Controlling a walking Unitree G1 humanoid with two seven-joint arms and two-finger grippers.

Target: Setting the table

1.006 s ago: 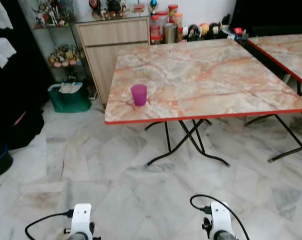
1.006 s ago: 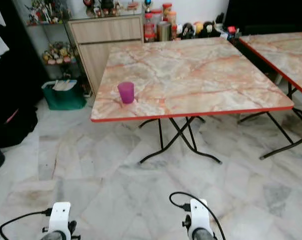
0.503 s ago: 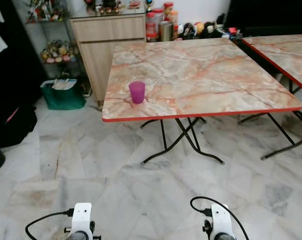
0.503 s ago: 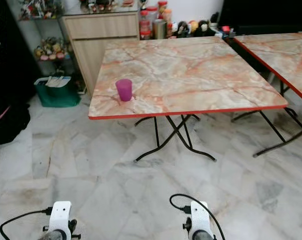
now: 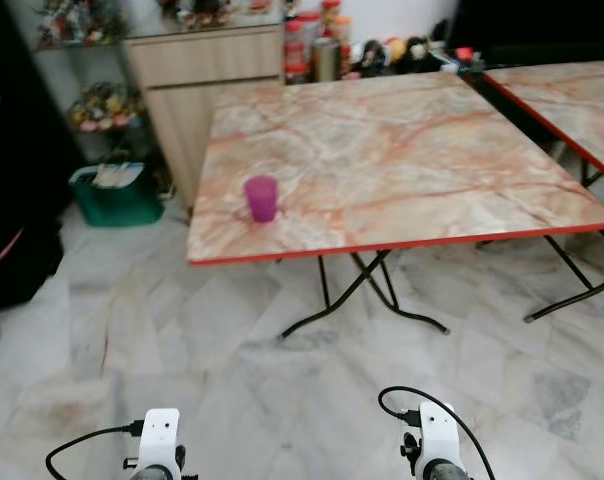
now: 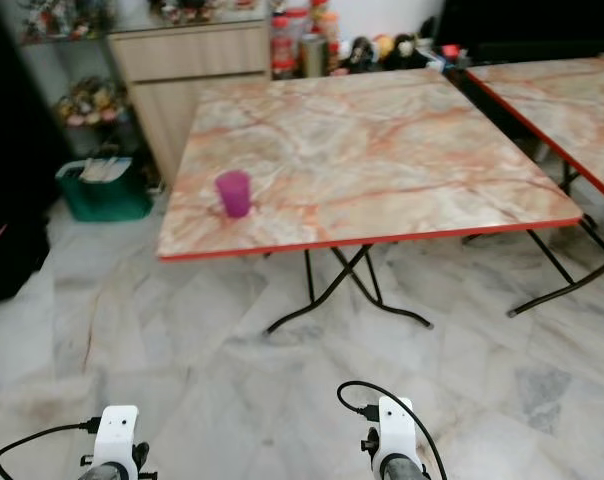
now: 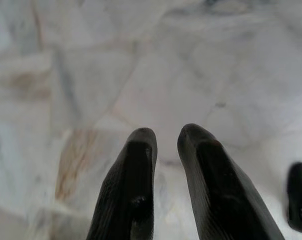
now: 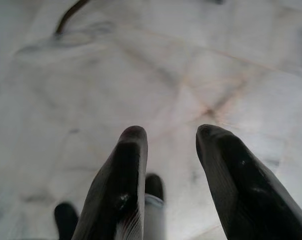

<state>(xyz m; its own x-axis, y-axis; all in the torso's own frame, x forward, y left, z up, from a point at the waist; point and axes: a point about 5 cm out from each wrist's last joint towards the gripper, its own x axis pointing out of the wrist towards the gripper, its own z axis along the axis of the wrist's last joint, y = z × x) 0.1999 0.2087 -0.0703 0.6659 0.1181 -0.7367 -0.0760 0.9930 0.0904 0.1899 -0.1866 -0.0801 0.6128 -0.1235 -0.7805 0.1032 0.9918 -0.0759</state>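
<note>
A purple cup [image 5: 261,197] stands upright near the front left corner of a marble-patterned folding table with a red rim [image 5: 432,150]. Both arms hang low in front of me, well short of the table, and their white wrists [image 5: 160,438] [image 5: 434,436] show at the lower edge. My left gripper [image 7: 166,137] points at the marble floor, its fingers a narrow gap apart with nothing between them. My right gripper [image 8: 171,134] also hangs over the floor, fingers set wider and holding nothing.
A second table of the same kind [image 5: 572,95] stands to the right. Black crossed legs [image 5: 367,295] sit under the near table. A wooden cabinet [image 5: 197,70], jars [image 5: 312,50] and a green basket [image 5: 117,195] line the back left. Marble floor [image 5: 282,380] lies between me and the table.
The whole picture has shifted as the camera moved: the table and cup sit a little lower and further left. The cup has not moved on the table. Both arms hang as before.
</note>
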